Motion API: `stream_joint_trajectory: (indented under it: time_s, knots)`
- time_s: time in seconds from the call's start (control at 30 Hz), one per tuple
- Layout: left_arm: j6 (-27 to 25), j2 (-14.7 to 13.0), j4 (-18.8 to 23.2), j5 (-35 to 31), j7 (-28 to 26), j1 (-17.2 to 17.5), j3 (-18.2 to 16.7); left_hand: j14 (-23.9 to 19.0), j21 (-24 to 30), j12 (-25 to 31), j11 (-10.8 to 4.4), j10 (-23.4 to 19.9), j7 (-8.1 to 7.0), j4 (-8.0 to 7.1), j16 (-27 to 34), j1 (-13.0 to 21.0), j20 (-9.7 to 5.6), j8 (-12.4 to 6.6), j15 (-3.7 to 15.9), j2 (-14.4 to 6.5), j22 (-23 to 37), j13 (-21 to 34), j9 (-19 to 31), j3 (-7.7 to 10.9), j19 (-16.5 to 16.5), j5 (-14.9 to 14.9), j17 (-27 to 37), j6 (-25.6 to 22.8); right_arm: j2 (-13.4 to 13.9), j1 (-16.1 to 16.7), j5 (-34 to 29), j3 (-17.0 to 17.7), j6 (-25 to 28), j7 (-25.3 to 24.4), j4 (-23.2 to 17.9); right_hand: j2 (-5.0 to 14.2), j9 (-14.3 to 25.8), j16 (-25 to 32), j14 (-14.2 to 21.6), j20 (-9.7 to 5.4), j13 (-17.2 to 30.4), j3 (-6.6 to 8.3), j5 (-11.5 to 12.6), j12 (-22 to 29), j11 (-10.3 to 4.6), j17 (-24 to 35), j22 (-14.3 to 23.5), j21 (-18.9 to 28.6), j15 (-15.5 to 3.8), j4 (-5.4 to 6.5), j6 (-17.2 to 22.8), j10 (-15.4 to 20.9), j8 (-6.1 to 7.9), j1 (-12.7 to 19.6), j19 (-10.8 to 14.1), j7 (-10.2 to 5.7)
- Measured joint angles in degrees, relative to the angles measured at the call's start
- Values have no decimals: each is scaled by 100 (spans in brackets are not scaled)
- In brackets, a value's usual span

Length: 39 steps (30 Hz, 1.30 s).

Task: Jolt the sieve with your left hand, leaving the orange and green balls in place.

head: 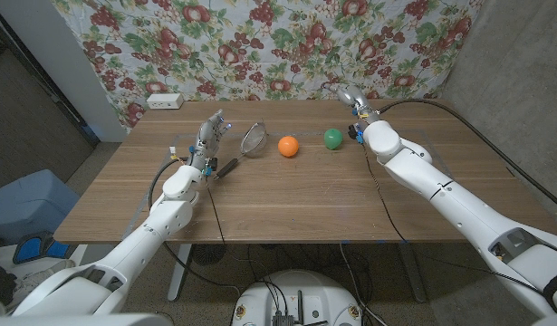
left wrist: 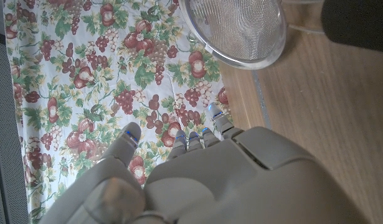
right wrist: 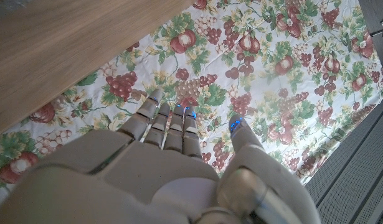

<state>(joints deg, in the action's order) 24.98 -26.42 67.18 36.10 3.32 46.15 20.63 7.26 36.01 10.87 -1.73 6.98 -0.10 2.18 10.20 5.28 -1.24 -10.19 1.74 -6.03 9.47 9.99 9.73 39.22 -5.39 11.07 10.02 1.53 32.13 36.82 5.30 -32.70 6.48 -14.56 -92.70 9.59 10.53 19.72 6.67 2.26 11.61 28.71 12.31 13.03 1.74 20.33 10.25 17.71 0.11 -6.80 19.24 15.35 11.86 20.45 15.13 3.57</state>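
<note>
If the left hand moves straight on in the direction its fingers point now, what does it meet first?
Probably nothing on the table: the left hand points toward the floral cloth, and the sieve lies beside that line. Depth is unclear.

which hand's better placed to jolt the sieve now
Left. The left hand is raised with its fingers apart just beside the sieve, with nothing between them. The right hand is up beyond the green ball, and both that and the orange ball lie between it and the sieve.
</note>
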Motion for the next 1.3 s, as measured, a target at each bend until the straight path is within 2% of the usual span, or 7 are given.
stream_joint_trajectory:
  time_s: [0.53, 1.17, 1.3]
  knots:
    - [33, -24, 86, 0, -31, 81, -26, -11, -44, 0, 0, 0, 21, 23, 0, 0, -20, 0, -10, 0, -1, 0, 0, 24, 20, 0, 0, -21, -29, -83, -193, -127, 134, 32, -94, 0, 0, 0, 21, 0, 0, 0, 0, 0, -41, 0, 0, -23, -21, 0, 41, 41, 0, 0, 0, -1]
    - [90, -46, 91, 62, 24, 144, -70, -11, -93, 0, 0, 0, 21, 39, 0, 1, 11, 0, -10, 0, -1, 0, 0, 7, 51, 0, -2, -21, -112, -227, -531, -332, 385, 74, -177, 3, 0, 0, 41, -22, -1, 0, 0, 0, -9, 0, 0, -26, -41, 0, 61, 73, 0, 3, 22, -21]
    - [92, -53, 96, 80, 50, 155, -78, -11, -131, 0, 0, 0, 21, 39, 0, 1, 11, 0, -10, 0, -1, 0, 0, 7, 51, 0, 0, -21, -149, -297, -611, -422, 448, 89, -183, 68, 0, 0, 43, 20, -1, 0, 21, 0, -41, 0, 0, -67, -43, 0, 61, 104, 0, 68, 63, -21]
